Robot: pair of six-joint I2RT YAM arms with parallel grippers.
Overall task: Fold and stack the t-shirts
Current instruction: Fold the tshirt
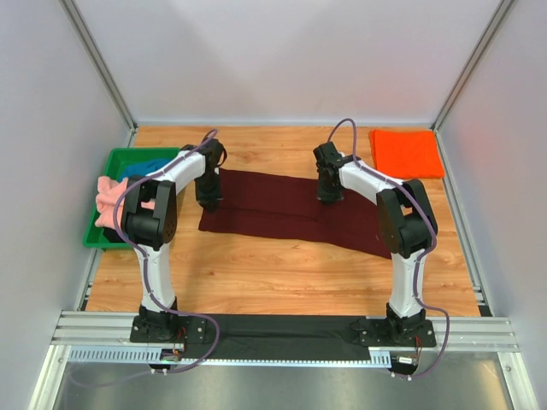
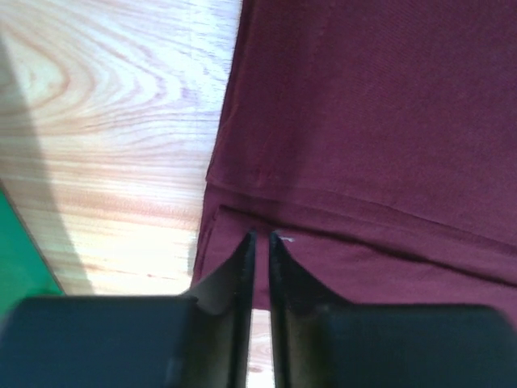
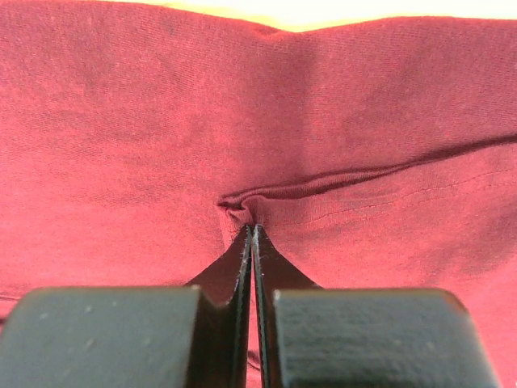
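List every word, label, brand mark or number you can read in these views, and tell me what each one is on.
No text can be read in any view.
maroon t-shirt: plain cloth, with no print or tag showing, even up close in both wrist views.
orange t-shirt: plain, no print visible.
green tray: no marking visible.

The left arm [image 1: 158,213] is covering part of the pink shirt [image 1: 108,193]; the maroon shirt [image 2: 371,121] is running past wrist-view edges.
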